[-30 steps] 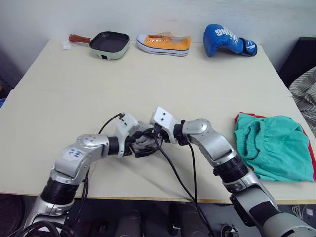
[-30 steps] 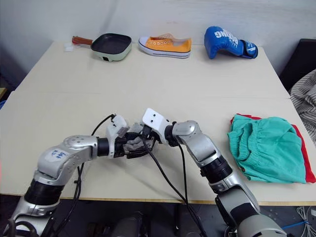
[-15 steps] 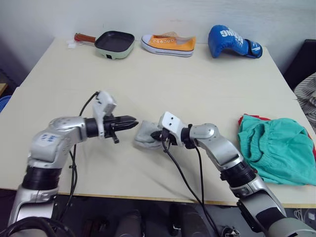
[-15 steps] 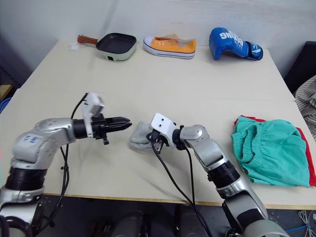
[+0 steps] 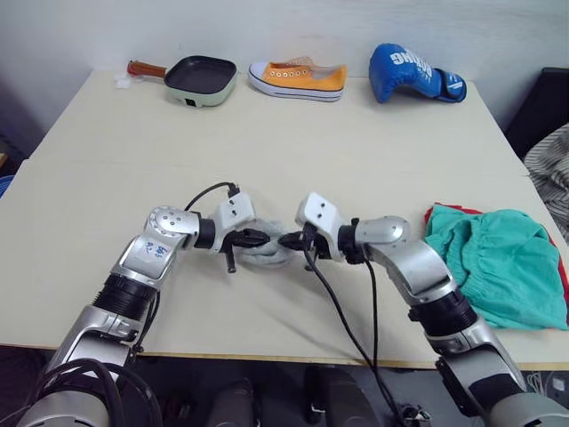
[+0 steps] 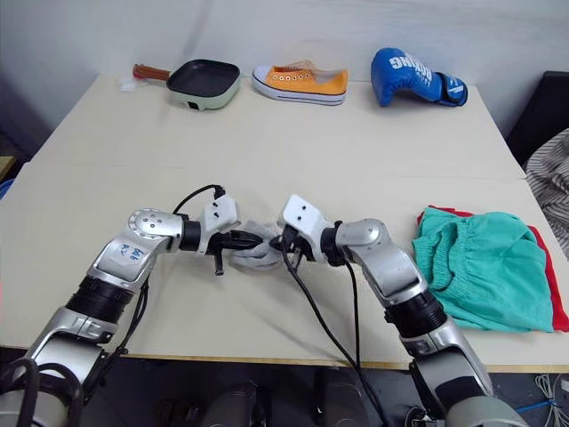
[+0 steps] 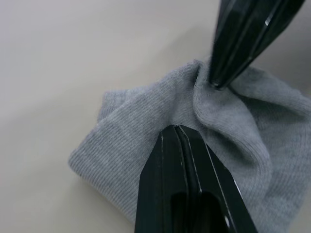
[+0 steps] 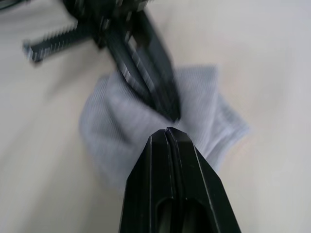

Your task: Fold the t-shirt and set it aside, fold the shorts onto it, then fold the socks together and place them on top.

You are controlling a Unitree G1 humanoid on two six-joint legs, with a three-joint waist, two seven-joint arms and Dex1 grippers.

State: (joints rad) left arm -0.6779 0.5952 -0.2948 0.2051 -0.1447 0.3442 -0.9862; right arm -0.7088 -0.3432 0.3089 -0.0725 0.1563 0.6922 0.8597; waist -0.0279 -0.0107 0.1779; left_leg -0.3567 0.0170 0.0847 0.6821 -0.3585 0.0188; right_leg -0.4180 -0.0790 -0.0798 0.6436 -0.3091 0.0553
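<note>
Grey socks [image 7: 160,121] sit bunched between my two grippers, near the table's [image 5: 293,133] front edge.
My left gripper [image 5: 260,238] has swung back in since half a second ago; both it and my right gripper [image 5: 291,241] pinch the cloth, fingers pressed together, tip to tip. The bundle's long axis runs left to right.

Socks [image 5: 264,254] lie bunched on the surface [image 5: 267,151], near the front edge, about midway along it. Left tool [image 5: 263,238] and right tool [image 5: 286,240] meet tip to tip over the socks. Shorts [image 5: 498,263] lie on the t-shirt [image 5: 562,276] at the right edge. Along the back edge, left to right: frying pan [image 5: 197,78], sneaker [image 5: 296,78], boxing glove [image 5: 411,73].
</note>
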